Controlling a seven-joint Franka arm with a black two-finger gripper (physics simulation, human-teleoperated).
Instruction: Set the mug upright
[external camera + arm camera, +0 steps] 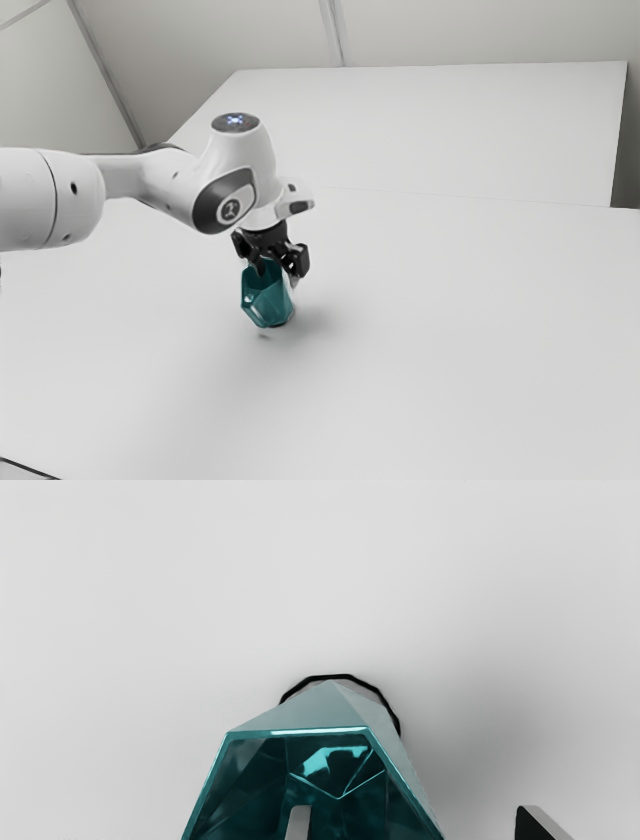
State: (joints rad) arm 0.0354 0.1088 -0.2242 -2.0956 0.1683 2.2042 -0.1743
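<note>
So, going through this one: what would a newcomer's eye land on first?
Most likely the faceted teal mug, vivid against the pale table, just under the hand. Then the bulky white arm reaching in from the exterior view's left. In the wrist view, the open fingers catch the eye: one shows against the mug's dark interior, the other beyond its rim.

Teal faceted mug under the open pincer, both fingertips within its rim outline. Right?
Not both. In the wrist view, one fingertip shows within the rim outline; the other is outside it, off to the mug's side. The rest holds: the mug is teal and faceted, under the open pincer.
</note>
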